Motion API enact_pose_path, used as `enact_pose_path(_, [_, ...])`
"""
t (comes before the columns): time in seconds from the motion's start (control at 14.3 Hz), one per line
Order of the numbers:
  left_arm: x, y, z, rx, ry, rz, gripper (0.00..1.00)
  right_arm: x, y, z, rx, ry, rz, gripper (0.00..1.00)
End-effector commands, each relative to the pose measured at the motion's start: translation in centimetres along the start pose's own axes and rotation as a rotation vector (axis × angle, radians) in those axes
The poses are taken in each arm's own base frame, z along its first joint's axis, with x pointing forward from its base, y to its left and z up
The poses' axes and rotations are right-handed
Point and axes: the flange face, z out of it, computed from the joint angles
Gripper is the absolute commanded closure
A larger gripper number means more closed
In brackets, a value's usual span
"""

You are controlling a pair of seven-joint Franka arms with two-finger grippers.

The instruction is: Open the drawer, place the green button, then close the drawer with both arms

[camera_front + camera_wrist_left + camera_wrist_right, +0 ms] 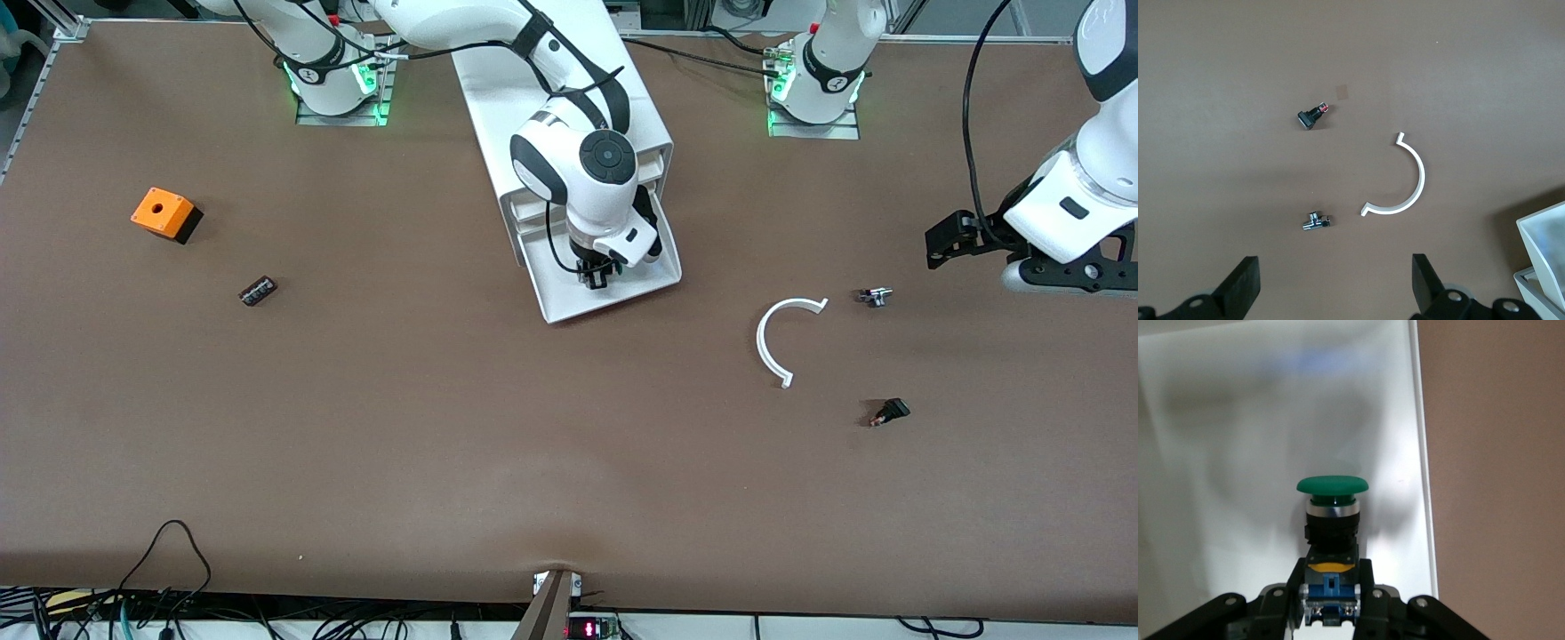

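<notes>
The drawer [565, 304] stands pulled out of the white cabinet [498, 98], its white tray open toward the front camera. My right gripper [597, 276] hangs over that tray, shut on the button's blue base. In the right wrist view the button [1332, 500] shows its green cap, black middle and blue base between the fingers [1367, 587] of the right gripper [1331, 580], with the drawer's white floor [1238, 453] under it. My left gripper [947, 242] waits open above the table at the left arm's end, its open jaws [1336, 277] holding nothing.
A white C-shaped ring [782, 342], a small silver part [875, 296] and a small black part [890, 412] lie on the table near the left arm. An orange cube [163, 213] and a black rocker switch [257, 291] lie toward the right arm's end.
</notes>
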Motion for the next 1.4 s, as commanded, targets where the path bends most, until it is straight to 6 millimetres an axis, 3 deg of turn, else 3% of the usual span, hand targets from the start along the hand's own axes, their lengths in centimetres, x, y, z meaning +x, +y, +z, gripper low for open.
enact_pose_path(0.0, [-0.4, 0.2, -0.8, -0.009, -0.003, -0.001, 0.00, 0.4, 0.0, 0.2, -0.010, 0.006, -0.018, 0.55])
enact_pose_path(0.07, [-0.4, 0.4, -0.9, -0.009, -0.003, 0.000, 0.00, 0.4, 0.0, 0.2, -0.010, 0.008, -0.019, 0.38])
enact_pose_path(0.35, [-0.8, 0.5, -0.6, -0.007, -0.041, -0.004, 0.00, 0.2, 0.3, -0.3, -0.019, 0.011, -0.015, 0.00])
enact_pose_path(0.56, [-1.1, 0.6, -0.5, -0.012, -0.064, -0.011, 0.00, 0.3, 0.5, -1.6, -0.036, 0.023, -0.011, 0.00])
enact_pose_path(0.77, [-1.0, 0.6, -0.9, -0.013, -0.058, -0.011, 0.00, 0.3, 1.0, -5.7, -0.080, 0.056, -0.006, 0.00])
enact_pose_path(1.12, [-1.0, 0.8, -0.9, -0.014, -0.056, -0.008, 0.00, -2.9, 2.1, -14.0, -0.123, 0.118, 0.044, 0.00])
enact_pose_path(1.33, [-1.1, 0.9, -1.0, -0.014, -0.056, -0.007, 0.00, -8.1, 3.8, -19.4, -0.099, 0.201, 0.148, 0.00])
